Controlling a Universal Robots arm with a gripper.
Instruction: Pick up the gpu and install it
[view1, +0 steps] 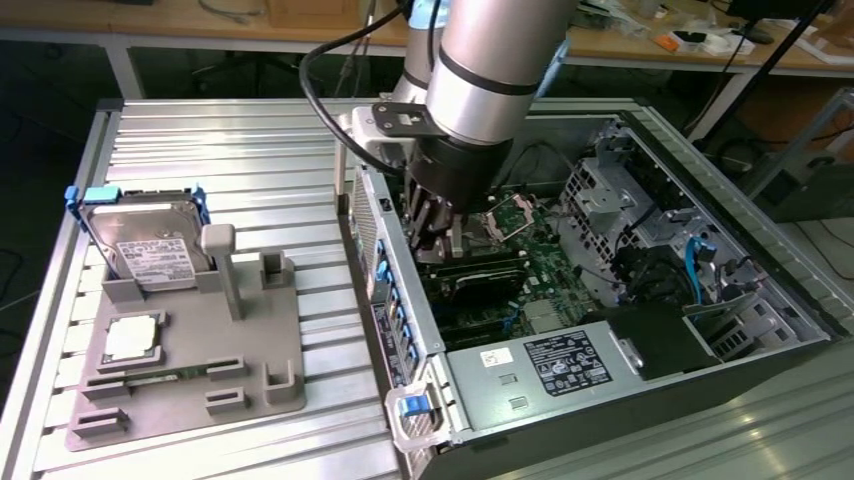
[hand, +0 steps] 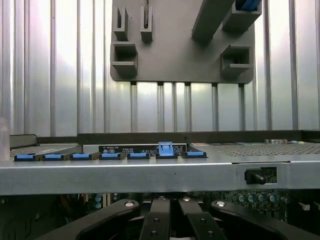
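On the exterior view's left, the grey holder (view1: 187, 350) carries a hard drive (view1: 144, 245). Rightward, the gripper (view1: 430, 245), fingers drawn together, reaches into the open computer case (view1: 694, 200). The gpu (view1: 467, 272) lies directly beneath it, seated across the motherboard (view1: 534, 250).
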